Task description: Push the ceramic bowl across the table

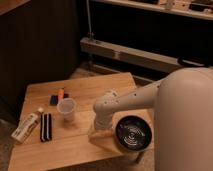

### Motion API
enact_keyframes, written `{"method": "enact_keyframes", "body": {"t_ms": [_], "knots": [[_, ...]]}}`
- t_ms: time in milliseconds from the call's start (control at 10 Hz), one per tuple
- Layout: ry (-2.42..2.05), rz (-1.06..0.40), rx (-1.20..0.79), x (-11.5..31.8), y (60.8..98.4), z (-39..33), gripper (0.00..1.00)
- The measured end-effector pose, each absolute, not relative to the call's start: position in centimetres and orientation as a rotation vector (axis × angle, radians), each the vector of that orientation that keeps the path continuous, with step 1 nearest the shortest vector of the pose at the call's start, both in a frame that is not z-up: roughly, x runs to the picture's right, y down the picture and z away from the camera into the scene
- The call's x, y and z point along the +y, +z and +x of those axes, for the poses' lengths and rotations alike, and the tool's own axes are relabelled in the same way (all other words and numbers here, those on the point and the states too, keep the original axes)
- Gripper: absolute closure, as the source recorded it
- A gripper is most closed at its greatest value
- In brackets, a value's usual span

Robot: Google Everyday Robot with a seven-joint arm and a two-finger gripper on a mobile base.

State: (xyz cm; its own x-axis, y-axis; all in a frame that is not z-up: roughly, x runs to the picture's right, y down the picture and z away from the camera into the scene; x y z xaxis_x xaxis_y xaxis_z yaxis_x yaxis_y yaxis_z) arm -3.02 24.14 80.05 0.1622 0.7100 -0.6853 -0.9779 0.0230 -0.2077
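The ceramic bowl (pixel 133 133) is black with white rings inside. It sits at the near right corner of the light wooden table (pixel 95 87), partly over the edge. My white arm reaches in from the right, and the gripper (pixel 101 126) hangs down just left of the bowl, close to its rim. The gripper's lower end is near the tabletop.
A translucent white cup (pixel 66 109) stands near the table's middle. A black flat item (pixel 45 126) and a white tube (pixel 25 127) lie at the left. A small blue and orange item (pixel 57 96) lies behind the cup. Dark shelving stands behind the table.
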Motion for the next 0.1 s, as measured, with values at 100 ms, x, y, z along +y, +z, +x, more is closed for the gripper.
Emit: {"method": "enact_keyframes", "body": {"t_ms": [100], "knots": [[1.377,-0.744,0.452,24.14,80.05,-3.03,0.2]]}}
